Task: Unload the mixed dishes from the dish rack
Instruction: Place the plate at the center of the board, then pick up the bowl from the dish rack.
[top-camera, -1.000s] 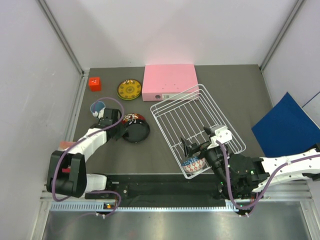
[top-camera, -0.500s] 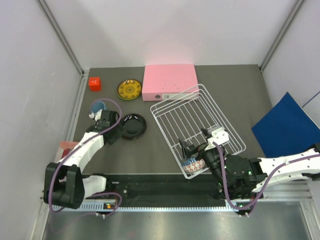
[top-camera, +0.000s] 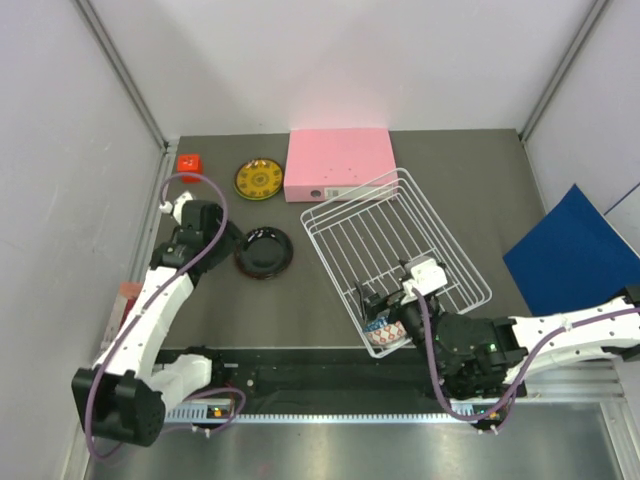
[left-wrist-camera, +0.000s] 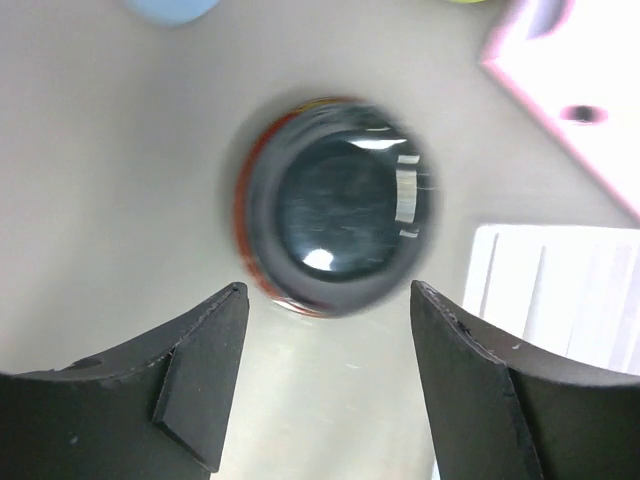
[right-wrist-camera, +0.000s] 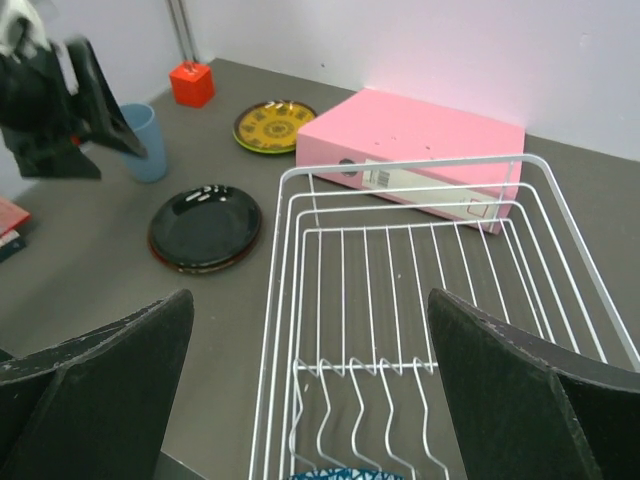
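Note:
The black-and-red plate (top-camera: 264, 251) lies flat on the table left of the white wire dish rack (top-camera: 440, 232). My left gripper (left-wrist-camera: 325, 300) hangs open just above and left of the plate (left-wrist-camera: 340, 205), with nothing between its fingers. The light blue cup (right-wrist-camera: 148, 140) stands behind it, and the yellow patterned plate (top-camera: 259, 179) lies further back. A small patterned bowl (top-camera: 385, 328) with a blue inside (right-wrist-camera: 345, 474) sits in the rack's near corner. My right gripper (right-wrist-camera: 310, 295) is wide open above that end of the rack (right-wrist-camera: 410, 260), over the bowl.
A flat pink box (top-camera: 338, 163) lies behind the rack, touching its far edge. A small red cube (top-camera: 189, 162) stands in the far left corner. A blue panel (top-camera: 575, 250) leans off the table at the right. Side walls close in the table.
My left gripper has opened, let go of the black-and-red plate and risen. The plate now lies flat. My right gripper has shifted slightly left over the bowl.

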